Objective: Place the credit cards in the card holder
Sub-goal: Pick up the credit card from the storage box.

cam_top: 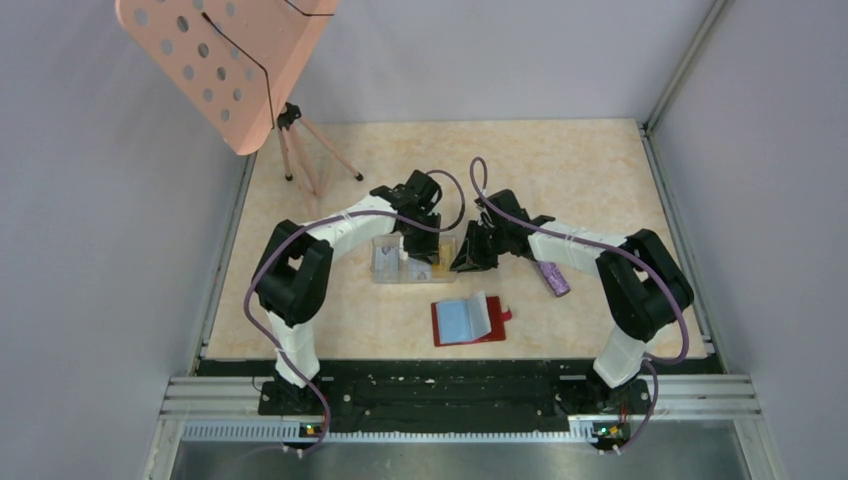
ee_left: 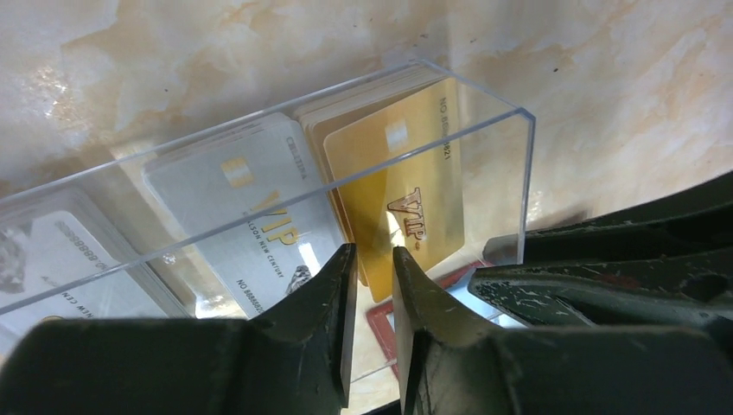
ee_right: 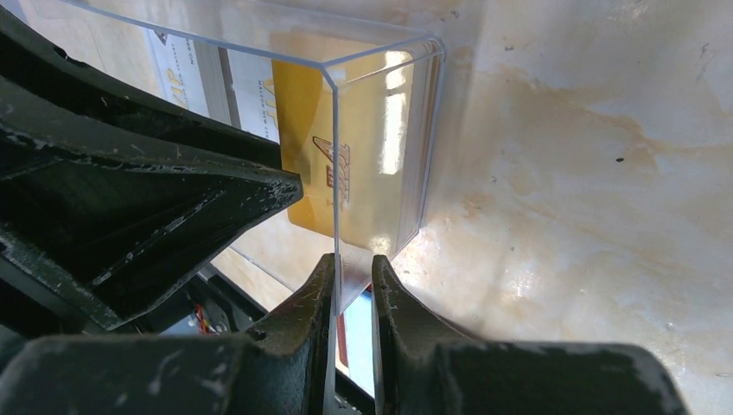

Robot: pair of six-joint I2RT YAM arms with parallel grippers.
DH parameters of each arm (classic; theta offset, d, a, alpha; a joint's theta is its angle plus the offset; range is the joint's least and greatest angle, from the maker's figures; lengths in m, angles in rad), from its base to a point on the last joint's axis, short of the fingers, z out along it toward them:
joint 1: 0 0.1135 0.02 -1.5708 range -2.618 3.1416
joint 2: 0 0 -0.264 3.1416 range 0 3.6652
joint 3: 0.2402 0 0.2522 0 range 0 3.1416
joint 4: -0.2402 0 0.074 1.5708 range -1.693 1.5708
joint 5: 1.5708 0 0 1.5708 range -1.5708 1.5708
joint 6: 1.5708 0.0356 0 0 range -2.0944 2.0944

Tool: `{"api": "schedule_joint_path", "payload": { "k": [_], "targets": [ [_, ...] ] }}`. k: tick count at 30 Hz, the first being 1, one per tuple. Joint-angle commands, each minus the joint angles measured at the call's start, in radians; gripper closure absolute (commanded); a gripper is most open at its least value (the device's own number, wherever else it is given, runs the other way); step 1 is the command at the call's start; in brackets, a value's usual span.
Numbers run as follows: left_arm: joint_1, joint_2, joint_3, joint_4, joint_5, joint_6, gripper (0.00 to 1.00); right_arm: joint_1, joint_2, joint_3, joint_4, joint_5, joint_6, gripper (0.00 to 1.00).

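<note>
The clear plastic box (cam_top: 395,265) lies on the table with credit cards lying in stacks in it: a gold card (ee_left: 406,190) at its right end, a white card (ee_left: 251,199) beside it and another white one (ee_left: 52,251) further left. My left gripper (ee_left: 372,252) hangs just over the gold card's near corner. Its jaws stand a narrow gap apart, wider than the card, so it is open. My right gripper (ee_right: 353,259) is shut on the box's end wall (ee_right: 380,130), next to the gold card (ee_right: 302,130). The two grippers (cam_top: 415,250) (cam_top: 465,258) nearly touch.
An open red card holder with pale blue sleeve pages in it lies in front of the box. A purple object (cam_top: 553,278) rests by the right arm. A pink perforated panel (cam_top: 215,60) on a tripod stands at the back left.
</note>
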State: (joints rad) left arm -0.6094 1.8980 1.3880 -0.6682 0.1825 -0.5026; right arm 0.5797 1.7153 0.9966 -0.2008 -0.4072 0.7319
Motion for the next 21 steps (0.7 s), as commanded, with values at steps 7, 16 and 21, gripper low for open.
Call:
{"api": "schedule_joint_path", "payload": {
  "k": [7, 16, 21],
  "targets": [
    [-0.006, -0.078, 0.001, 0.125, 0.135, -0.040, 0.71, 0.000, 0.000, 0.027, 0.017, -0.068, -0.017, 1.00],
    [-0.005, -0.066, -0.028, 0.160, 0.171, -0.064, 0.73, 0.001, -0.002, 0.028, 0.014, -0.070, -0.019, 1.00],
    [-0.004, -0.056, -0.028, 0.150, 0.138, -0.069, 0.80, -0.001, -0.002, 0.029, 0.013, -0.073, -0.019, 1.00]
  ]
}}
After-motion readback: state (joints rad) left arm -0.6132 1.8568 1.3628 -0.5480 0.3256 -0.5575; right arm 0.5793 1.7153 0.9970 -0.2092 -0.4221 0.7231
